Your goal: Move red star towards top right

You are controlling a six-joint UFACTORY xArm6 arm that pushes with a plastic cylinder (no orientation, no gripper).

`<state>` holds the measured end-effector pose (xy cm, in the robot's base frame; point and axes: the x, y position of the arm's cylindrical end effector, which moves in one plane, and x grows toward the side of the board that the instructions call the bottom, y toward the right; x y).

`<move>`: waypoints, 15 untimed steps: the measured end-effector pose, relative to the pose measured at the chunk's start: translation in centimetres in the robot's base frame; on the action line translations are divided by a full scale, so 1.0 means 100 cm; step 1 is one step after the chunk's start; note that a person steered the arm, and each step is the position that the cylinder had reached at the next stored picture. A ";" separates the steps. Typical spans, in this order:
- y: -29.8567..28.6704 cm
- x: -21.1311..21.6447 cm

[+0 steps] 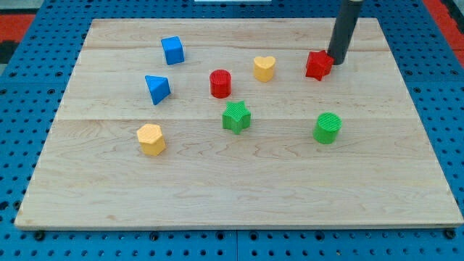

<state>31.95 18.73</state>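
Observation:
The red star (317,65) lies on the wooden board (239,196) in the upper right part of the view. My tip (336,61) is at the star's right edge, touching or nearly touching it. The dark rod rises from there out of the view's top.
A yellow heart (264,68) lies left of the star, a red cylinder (220,83) further left. A green star (236,117) and a green cylinder (328,127) lie lower. A blue cube (172,51), a blue triangular block (156,88) and a yellow hexagonal block (151,139) are on the left.

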 end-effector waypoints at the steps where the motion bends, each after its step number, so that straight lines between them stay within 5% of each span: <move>1: 0.035 0.032; 4: 0.003 0.060; 6: -0.033 -0.003; 7: -0.034 -0.014; 9: -0.064 0.030; 11: -0.104 -0.018; 15: -0.038 -0.022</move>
<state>29.75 14.93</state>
